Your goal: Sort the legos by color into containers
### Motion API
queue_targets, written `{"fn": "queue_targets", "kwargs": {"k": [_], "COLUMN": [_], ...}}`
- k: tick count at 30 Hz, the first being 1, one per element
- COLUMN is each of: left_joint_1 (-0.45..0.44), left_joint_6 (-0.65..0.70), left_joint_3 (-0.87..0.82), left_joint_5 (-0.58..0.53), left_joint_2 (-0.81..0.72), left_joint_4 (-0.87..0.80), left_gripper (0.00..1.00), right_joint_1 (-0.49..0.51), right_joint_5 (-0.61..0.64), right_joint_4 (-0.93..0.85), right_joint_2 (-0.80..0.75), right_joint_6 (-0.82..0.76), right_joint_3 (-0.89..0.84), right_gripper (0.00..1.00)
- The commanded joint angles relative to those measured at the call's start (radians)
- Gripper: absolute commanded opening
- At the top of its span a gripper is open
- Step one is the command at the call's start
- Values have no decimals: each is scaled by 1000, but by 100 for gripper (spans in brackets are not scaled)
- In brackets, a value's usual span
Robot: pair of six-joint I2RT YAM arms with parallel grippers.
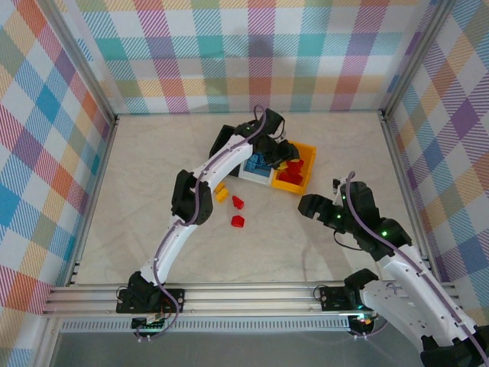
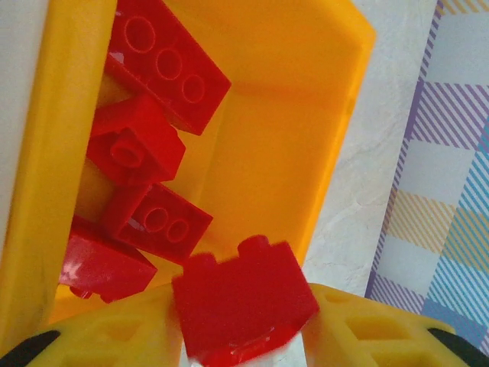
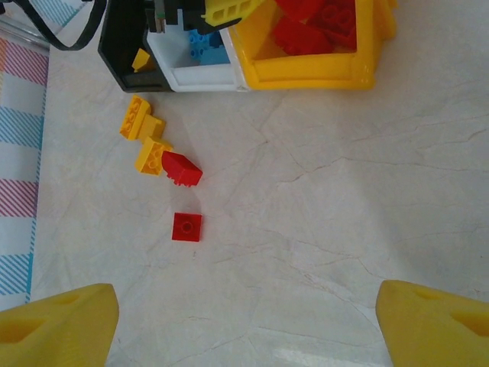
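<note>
My left gripper [image 1: 276, 145] [image 2: 244, 330] hangs over the yellow-orange container [image 1: 306, 177] [image 2: 267, 138] [image 3: 306, 75], letting go of a red lego [image 2: 244, 294]. Several red legos [image 2: 157, 218] lie inside that container. The white container [image 1: 256, 174] [image 3: 195, 76] beside it holds light blue legos [image 3: 205, 42]. A yellow lego [image 3: 141, 60] lies in the black container [image 3: 122, 53]. Loose on the table are three yellow legos [image 1: 221, 191] [image 3: 136, 118] [image 3: 153, 155] and two red ones [image 1: 238, 202] [image 1: 238, 222] [image 3: 182, 169] [image 3: 187, 227]. My right gripper [image 1: 309, 205] [image 3: 244, 306] is open with nothing between its fingers, to the right of the loose legos.
The three containers stand side by side in the middle of the table, partly under my left arm. Checkered walls and metal rails [image 1: 95, 191] close the table on three sides. Bare marbled tabletop [image 3: 344, 214] lies under my right gripper.
</note>
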Motion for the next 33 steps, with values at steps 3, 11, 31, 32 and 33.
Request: {"fn": "queue_targets", "kwargs": {"k": [3,11,31,32,33], "left_joint_1": [-8,-7,114,137,160], "left_joint_6": [-35,-34,287,287,284], "left_joint_3": [43,51,-571,-668,-760], "left_joint_5": [28,31,-214,-218,-220], "left_joint_2": [7,10,-573,-638,-697], "left_joint_4": [22,19,-122,-103,-85], "left_gripper": [52,53,53,53,53], "right_joint_1": [-4,-7,221,252,283], "right_joint_5": [18,14,-202,-206,-209], "right_joint_4": [-20,-13,64,62,62], "right_joint_2": [-14,-4,734,784,827], "right_joint_6": [8,6,-461,-550,-640], "right_joint_3": [-17,-22,301,334,362], "right_gripper": [88,88,94,96,97]}}
